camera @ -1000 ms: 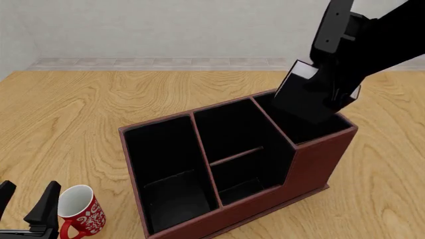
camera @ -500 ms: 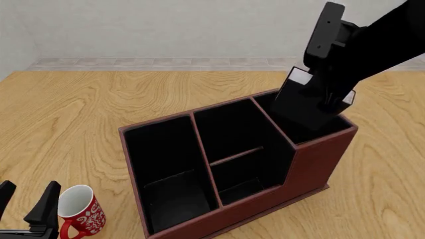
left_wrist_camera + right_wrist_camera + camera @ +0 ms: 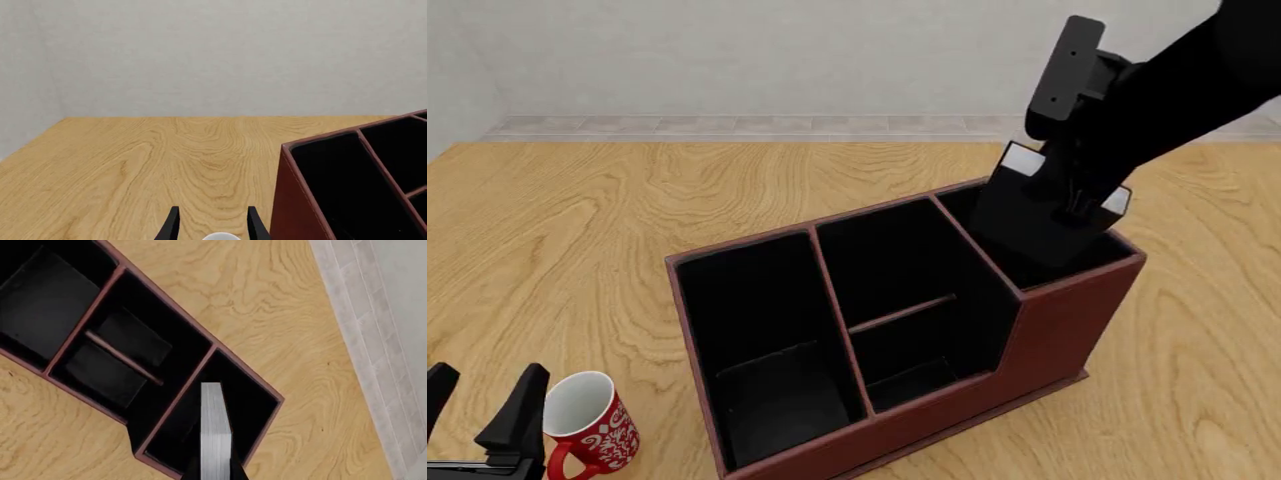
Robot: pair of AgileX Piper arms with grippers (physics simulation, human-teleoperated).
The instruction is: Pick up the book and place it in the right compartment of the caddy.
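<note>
Now | wood table [image 3: 627, 200] | grey wall [image 3: 761, 50] | right claw [image 3: 215, 467] grips book [image 3: 213, 430]

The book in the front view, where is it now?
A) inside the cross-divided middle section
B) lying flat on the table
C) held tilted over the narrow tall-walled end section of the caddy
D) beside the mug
C: the right gripper holds the book tilted, its lower end inside the right compartment of the caddy.

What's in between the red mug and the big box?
Just bare wooden table. In the front view the mug stands left of the caddy, apart from it, with nothing lying in the gap.
</note>
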